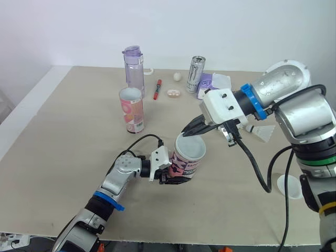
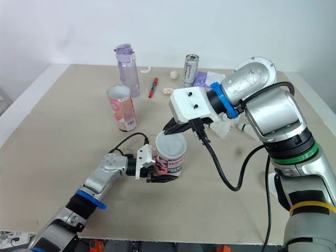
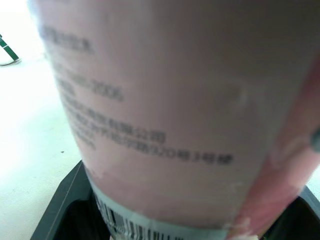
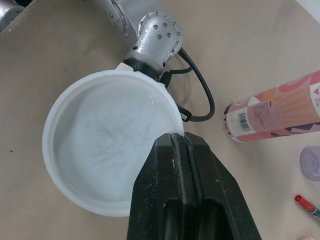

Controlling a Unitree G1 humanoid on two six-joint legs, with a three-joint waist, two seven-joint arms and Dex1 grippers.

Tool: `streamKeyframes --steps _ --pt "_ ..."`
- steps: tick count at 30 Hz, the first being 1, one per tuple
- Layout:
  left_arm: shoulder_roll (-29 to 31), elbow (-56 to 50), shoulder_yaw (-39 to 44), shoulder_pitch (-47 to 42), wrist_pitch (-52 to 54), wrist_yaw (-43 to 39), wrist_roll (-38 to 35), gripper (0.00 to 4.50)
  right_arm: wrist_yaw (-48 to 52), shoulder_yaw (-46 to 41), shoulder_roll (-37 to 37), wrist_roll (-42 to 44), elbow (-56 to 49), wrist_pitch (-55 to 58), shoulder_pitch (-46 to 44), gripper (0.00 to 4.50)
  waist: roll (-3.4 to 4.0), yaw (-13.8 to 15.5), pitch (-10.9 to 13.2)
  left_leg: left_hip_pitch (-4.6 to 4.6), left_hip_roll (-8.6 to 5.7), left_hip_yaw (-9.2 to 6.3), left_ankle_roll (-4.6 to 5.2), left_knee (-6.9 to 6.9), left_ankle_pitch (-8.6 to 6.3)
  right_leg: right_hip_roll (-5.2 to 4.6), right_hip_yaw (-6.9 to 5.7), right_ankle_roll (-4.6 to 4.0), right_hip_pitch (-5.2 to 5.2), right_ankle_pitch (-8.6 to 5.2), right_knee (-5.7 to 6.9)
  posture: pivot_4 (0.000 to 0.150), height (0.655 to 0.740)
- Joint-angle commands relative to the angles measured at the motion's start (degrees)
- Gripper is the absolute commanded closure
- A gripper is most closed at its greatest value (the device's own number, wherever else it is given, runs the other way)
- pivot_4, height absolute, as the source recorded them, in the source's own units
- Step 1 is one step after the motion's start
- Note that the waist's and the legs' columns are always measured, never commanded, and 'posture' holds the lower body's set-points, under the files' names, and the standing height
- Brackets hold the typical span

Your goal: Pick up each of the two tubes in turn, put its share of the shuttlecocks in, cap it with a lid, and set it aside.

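Pink tube (image 1: 187, 161) upright, front-centre of table (image 1: 63, 131); can't tell if base rests on it. You've got L gripper (image 1: 173, 178) clamped round the tube's lower body, prob. to steady it for capping. White lid (image 4: 105, 150) lies across the mouth; R gripper (image 4: 172, 141) comes from above, fingers together, pinching lid rim. Seating not confirmed, so judge capping unfinished. 2nd tube (image 1: 131, 109) stands further back. Spare lid (image 1: 290, 186) and shuttlecock (image 1: 261, 132) near R arm, likely for tube 2.

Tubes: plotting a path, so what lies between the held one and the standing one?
Only bare table and a black cable, per the left eye view.
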Motion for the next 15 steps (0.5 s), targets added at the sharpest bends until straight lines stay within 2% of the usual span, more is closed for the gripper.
streamKeyframes --steps 1,10,13,15 --pt "0.94 2.16 -0.83 1.39 2.01 1.81 2.71 1.58 1.50 -0.29 -0.78 -0.75 -0.81 -1.39 -0.21 4.41 0.00 0.00 0.00 0.00 0.00 0.00 0.00 0.00 0.00 0.00 0.00 0.00 0.00 0.00 0.00 0.150 0.7400" --pt "1.00 1.99 -0.74 1.41 2.32 1.99 2.68 1.58 1.69 -0.22 -0.34 -0.69 -0.43 -0.94 -0.37 4.41 0.00 0.00 0.00 0.00 0.00 0.00 0.00 0.00 0.00 -0.01 0.00 0.00 0.00 0.00 0.00 0.150 0.7400" --pt "1.04 1.98 -0.72 1.40 2.36 1.99 2.67 1.58 1.60 -0.28 -0.15 -0.29 -0.46 -0.10 -0.34 3.62 0.00 0.00 0.00 0.00 0.00 0.00 0.00 0.00 0.00 -0.01 0.00 0.00 0.00 0.00 0.00 0.150 0.7400" --pt "1.11 1.97 -0.69 1.43 2.37 1.94 2.67 1.58 1.00 -0.70 0.27 -0.19 -0.39 -0.58 -0.22 2.72 0.00 0.00 0.00 0.00 0.01 0.00 0.00 0.00 0.00 -0.01 0.00 -0.01 -0.01 0.00 0.00 0.150 0.7400"
